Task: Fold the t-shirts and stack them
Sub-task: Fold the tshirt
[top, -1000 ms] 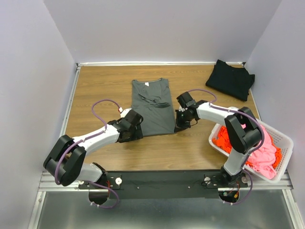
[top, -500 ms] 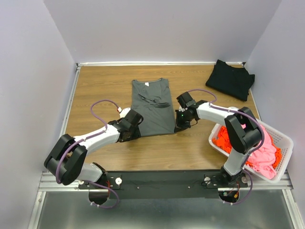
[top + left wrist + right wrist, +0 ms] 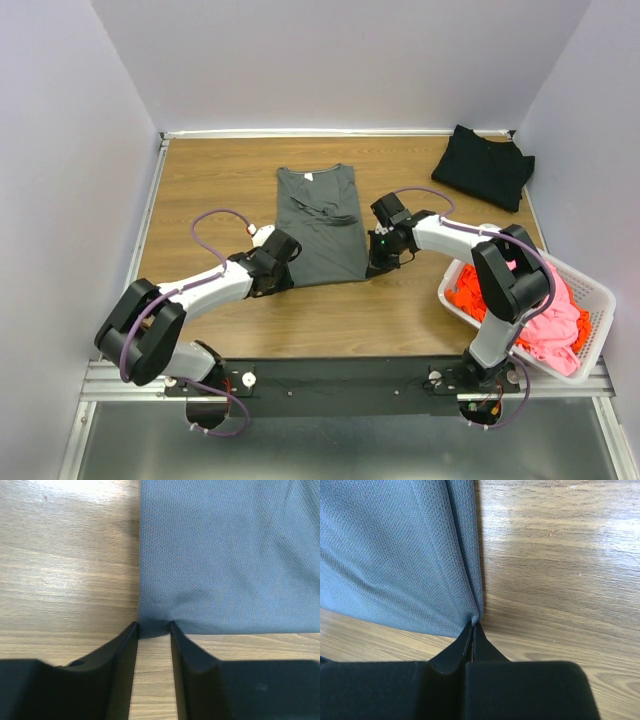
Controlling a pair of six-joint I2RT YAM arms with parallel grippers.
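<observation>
The dark grey t-shirt [image 3: 318, 225] lies flat in the middle of the table, folded into a narrow strip with its collar at the far end. My left gripper [image 3: 284, 271] is at its near left corner. In the left wrist view the jaws [image 3: 152, 628] are open, with the shirt's corner [image 3: 225, 555] lying just between the fingertips. My right gripper [image 3: 376, 262] is at the near right corner. In the right wrist view it [image 3: 473, 626] is shut on the folded edge of the grey shirt [image 3: 395, 555]. A folded black t-shirt [image 3: 487, 165] lies at the far right.
A white slatted basket [image 3: 592, 290] stands at the near right and holds an orange shirt [image 3: 465, 290] and a pink shirt [image 3: 550, 330]. The wooden table [image 3: 210, 180] is walled on three sides. The right arm's forearm passes beside the basket.
My left gripper has crept slightly forward onto the shirt's near left corner. The right gripper and the shirt have not visibly moved.
</observation>
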